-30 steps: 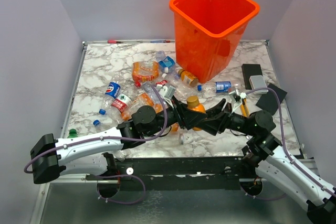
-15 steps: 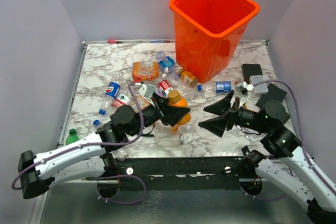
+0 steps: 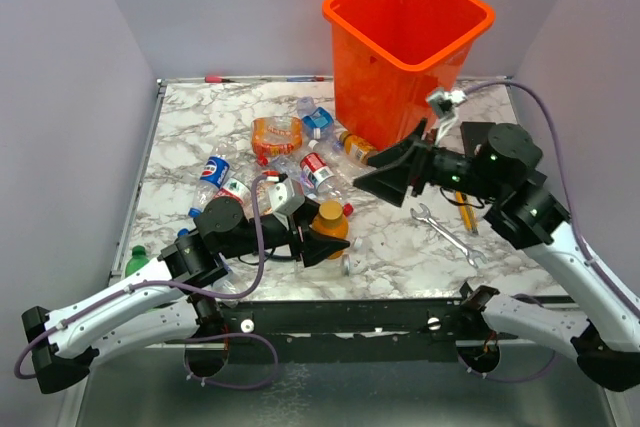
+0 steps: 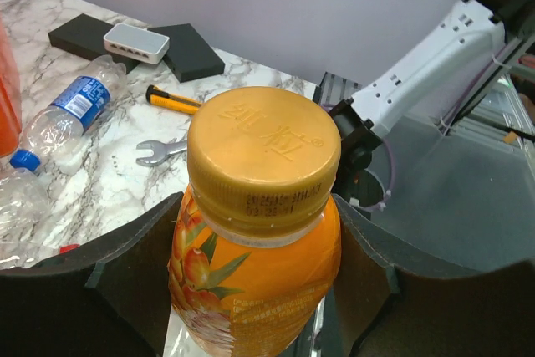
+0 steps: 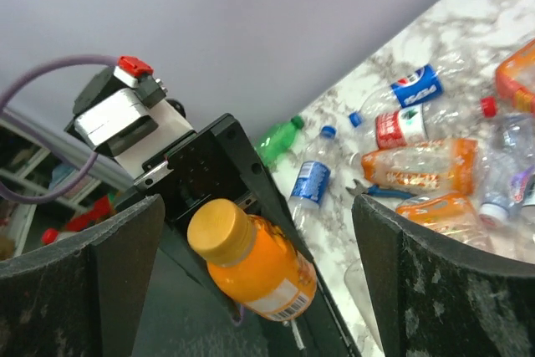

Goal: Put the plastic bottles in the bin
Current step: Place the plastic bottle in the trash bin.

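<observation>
My left gripper (image 3: pixel 322 232) is shut on an orange juice bottle (image 3: pixel 329 220) with a yellow-orange cap, held above the table's near middle. In the left wrist view the orange bottle (image 4: pixel 261 240) stands between both fingers of that gripper (image 4: pixel 255 257). My right gripper (image 3: pixel 385 172) hangs open and empty in front of the orange bin (image 3: pixel 405 47). Through the open right gripper (image 5: pixel 259 277) the held bottle (image 5: pixel 255 269) shows at a distance. Several crushed plastic bottles (image 3: pixel 280 137) lie left of the bin, and a green one (image 3: pixel 138 259) lies at the near left edge.
A steel wrench (image 3: pixel 445 230) and a yellow-handled tool (image 3: pixel 466 215) lie right of centre. Blue-handled pliers (image 5: pixel 393 192) sit among the bottles. Two black boxes (image 4: pixel 84 35) and a white device (image 4: pixel 136 39) stand at the right, with a blue-labelled bottle (image 4: pixel 71 110) nearby.
The right gripper opened, let go of the orange bottle and rose back toward the bin. The left gripper kept the bottle and drew it left toward the near edge.
</observation>
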Tool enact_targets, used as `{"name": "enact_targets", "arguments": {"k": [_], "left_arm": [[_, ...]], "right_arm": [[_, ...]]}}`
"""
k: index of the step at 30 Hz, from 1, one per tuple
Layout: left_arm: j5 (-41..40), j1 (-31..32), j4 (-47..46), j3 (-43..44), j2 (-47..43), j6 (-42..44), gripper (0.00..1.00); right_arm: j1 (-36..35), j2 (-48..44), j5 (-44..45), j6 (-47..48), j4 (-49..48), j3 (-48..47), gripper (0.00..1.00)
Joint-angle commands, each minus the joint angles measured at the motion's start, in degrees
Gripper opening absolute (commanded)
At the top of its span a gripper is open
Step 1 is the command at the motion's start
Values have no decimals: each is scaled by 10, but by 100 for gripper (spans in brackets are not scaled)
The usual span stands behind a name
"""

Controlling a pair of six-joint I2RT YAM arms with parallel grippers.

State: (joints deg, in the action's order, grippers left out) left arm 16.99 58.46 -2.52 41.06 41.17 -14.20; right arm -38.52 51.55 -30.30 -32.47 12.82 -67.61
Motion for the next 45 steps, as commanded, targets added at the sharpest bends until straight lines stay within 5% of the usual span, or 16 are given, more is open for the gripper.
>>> {"name": "enact_targets", "arguments": {"k": [1, 9, 24, 30, 32, 33, 36, 41, 45], "left_arm": [[54, -1, 39, 37, 8, 35, 0], [38, -1, 42, 42, 14, 21, 0], [21, -1, 47, 43, -4, 12, 0], [6, -1, 47, 39, -11, 12, 1], [-11, -1, 48, 36, -16, 16, 35], [-23, -1, 48, 33, -21, 17, 55], [-87, -1, 48, 24, -49, 20, 96], [-240, -1, 65, 5, -120, 51, 99], [-353, -1, 82, -24, -182, 74, 99]], "right_arm": [[-75, 51, 43, 42, 76, -74, 96], [-224, 93, 225, 79, 140, -89, 88], [-273, 130, 315, 75, 152, -58, 64], [-273, 135, 307, 67, 143, -53, 16], [-273, 132, 307, 63, 140, -56, 1], [-273, 130, 308, 63, 142, -60, 0], [-273, 129, 352, 81, 181, -107, 0], [-272, 154, 533, 168, 285, -296, 0], [-270, 196, 705, 298, 244, -448, 0]]}}
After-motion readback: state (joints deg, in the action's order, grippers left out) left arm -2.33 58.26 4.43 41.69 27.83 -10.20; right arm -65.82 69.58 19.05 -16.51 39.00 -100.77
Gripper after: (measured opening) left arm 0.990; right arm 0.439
